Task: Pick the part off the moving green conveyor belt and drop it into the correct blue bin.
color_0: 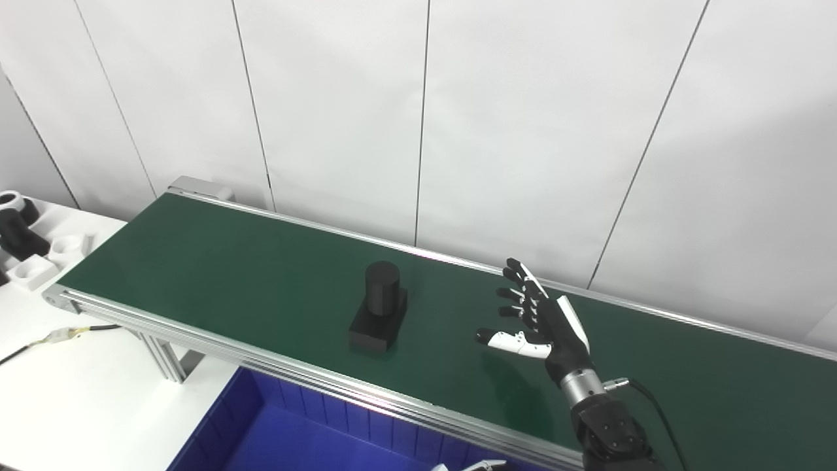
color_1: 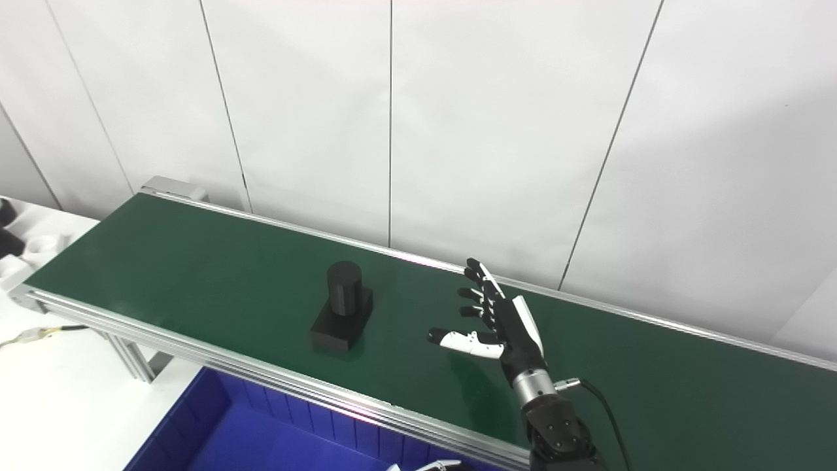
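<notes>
A black part (color_0: 378, 307), a short cylinder standing on a rectangular base, rides upright on the green conveyor belt (color_0: 216, 261) around the middle of its width. My right hand (color_0: 539, 314) hovers over the belt to the part's right, open, fingers spread and thumb pointing left toward the part, a clear gap between them. A blue bin (color_0: 274, 432) sits below the belt's front rail. At the bottom edge, only a sliver of white fingertips (color_0: 474, 466) shows from my left hand; its state is hidden.
Several black and white parts (color_0: 26, 245) lie on the white table at the far left. A cable (color_0: 59, 335) runs under the belt's left end. A white panelled wall backs the belt.
</notes>
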Motion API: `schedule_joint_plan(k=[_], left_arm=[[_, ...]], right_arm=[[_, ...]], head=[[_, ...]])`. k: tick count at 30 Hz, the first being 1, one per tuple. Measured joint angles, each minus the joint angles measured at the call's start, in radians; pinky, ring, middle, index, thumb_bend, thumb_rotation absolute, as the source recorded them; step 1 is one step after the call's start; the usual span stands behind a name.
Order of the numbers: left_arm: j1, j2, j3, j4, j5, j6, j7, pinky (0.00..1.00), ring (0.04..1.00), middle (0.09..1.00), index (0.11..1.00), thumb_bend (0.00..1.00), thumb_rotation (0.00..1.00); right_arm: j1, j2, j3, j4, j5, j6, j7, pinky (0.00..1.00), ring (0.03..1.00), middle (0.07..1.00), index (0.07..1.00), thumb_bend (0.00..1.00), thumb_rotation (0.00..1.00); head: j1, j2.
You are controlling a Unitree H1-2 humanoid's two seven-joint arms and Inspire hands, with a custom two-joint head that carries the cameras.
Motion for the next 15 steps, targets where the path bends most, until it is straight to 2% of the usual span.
schedule_joint_plan(k=[7, 15], left_arm=[[0.0, 0.0, -0.001, 0.0, 0.0, 0.0, -0.001, 0.67, 0.782, 0.826, 0.823, 0.99, 0.43], [0.0, -0.001, -0.002, 0.0, 0.002, 0.0, 0.002, 0.66, 0.773, 0.821, 0.819, 0.99, 0.41]], right_arm=[[0.0, -0.001, -0.004, 0.01, 0.009, 0.0, 0.036, 0.99, 0.996, 1.0, 1.0, 1.0, 0.34], [0.001, -0.002, 0.025, 0.009, -0.021, 0.0, 0.037, 0.98, 0.993, 1.0, 0.998, 1.0, 0.35]], head=[[0.0, 0.002], [0.0, 0.005]])
